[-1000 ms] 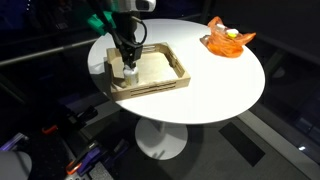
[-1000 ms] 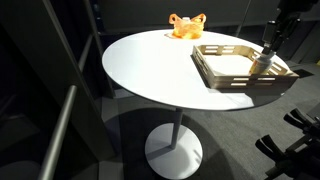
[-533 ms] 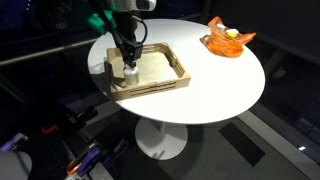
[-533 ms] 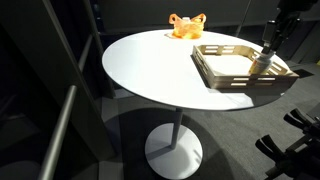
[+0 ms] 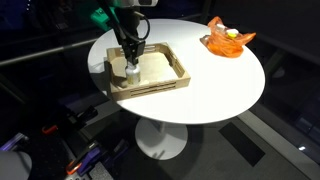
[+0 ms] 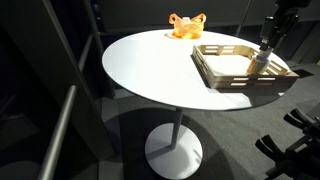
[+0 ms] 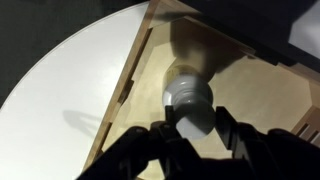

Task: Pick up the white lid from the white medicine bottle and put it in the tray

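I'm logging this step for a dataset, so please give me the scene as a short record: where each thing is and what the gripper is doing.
table: round, white
tray: wooden, on the table near its edge
white medicine bottle: inside the tray, near a corner
white lid: on top of the bottle
gripper: right above the bottle, fingers either side of it in the wrist view; open or shut unclear
orange bag: on the table, well apart from the tray
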Robot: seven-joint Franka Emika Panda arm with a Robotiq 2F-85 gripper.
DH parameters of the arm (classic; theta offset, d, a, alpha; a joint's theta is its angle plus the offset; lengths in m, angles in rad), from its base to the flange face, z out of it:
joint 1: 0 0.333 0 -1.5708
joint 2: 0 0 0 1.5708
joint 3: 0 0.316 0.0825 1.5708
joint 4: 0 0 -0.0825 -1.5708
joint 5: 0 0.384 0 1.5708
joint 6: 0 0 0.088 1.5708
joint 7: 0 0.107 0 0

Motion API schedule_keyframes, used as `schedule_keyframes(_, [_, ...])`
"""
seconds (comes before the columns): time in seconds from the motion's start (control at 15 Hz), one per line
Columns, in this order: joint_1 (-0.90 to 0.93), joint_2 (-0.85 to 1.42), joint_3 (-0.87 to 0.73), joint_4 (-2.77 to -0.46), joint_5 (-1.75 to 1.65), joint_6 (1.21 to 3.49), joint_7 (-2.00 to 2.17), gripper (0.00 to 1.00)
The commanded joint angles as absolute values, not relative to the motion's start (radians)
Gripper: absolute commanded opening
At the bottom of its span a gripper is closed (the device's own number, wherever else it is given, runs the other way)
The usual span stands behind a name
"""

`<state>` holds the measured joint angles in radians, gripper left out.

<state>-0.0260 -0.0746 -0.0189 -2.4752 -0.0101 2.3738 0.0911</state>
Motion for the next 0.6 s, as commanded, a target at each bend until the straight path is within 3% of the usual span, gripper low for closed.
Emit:
schedule_keyframes(0.0, [-0.027,-0.067,-0.021,-2.442,-0.005,2.351,0.082,0.26])
schedule_keyframes(0.53, [-0.024,-0.006,-0.016,-2.360,-0.013,2.319,0.105,0.20])
